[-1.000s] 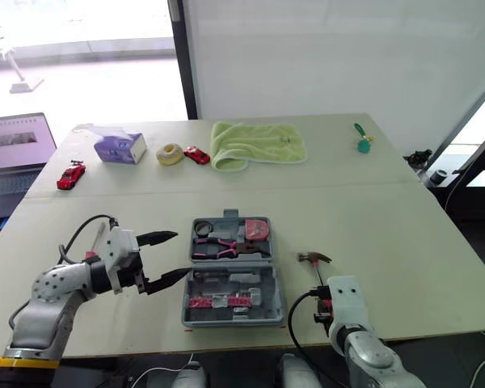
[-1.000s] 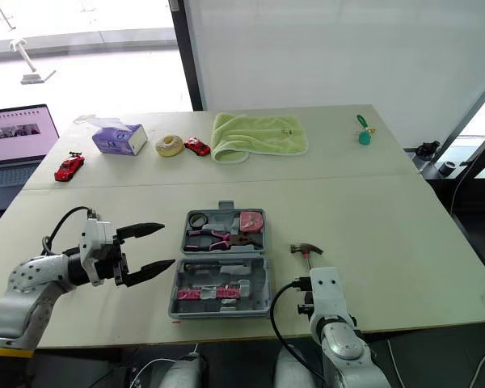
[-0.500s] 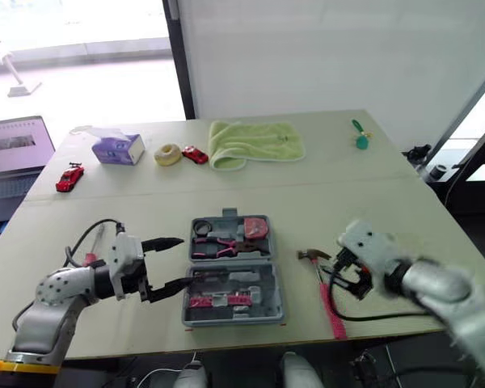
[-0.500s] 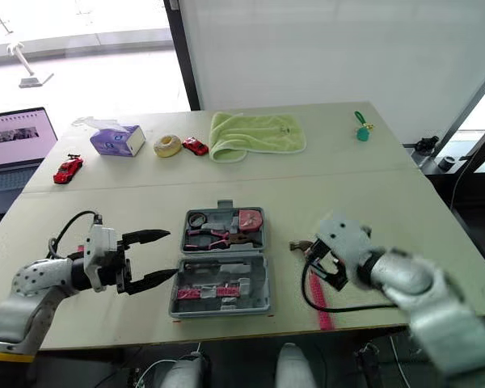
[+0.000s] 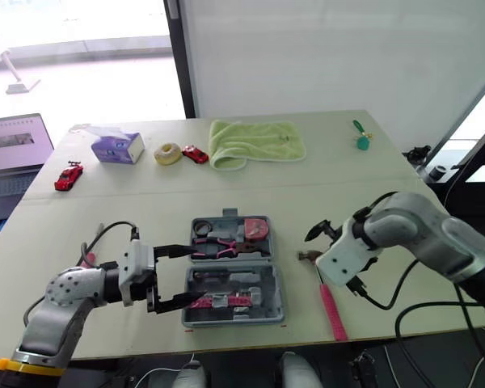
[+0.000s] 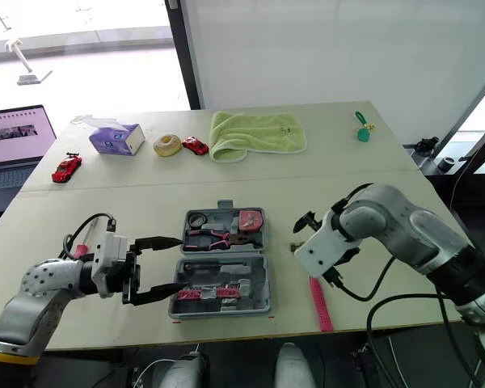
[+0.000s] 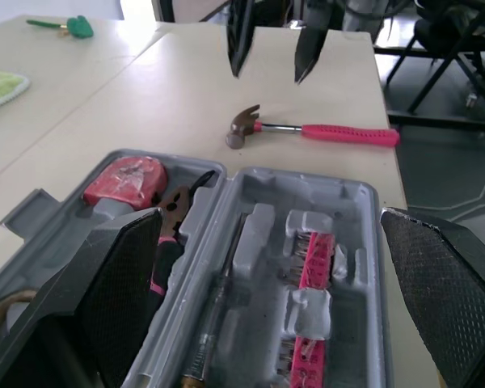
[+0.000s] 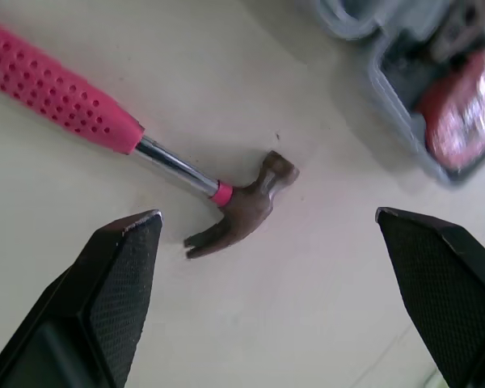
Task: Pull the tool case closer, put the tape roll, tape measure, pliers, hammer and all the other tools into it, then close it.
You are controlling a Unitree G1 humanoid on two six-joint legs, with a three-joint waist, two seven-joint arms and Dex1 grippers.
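Both agape: left claw (image 5: 191,274), right claw (image 8: 267,215) above hammer (image 8: 174,168).

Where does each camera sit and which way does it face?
Eye views: on the head, facing forward and down over the table; both arms show.
Left wrist view: along the left gripper's open jaws, across the tool case toward the hammer.
Right wrist view: between the right gripper's open jaws, down at the hammer.
Shared: both wrist views catch the hammer and tool case.
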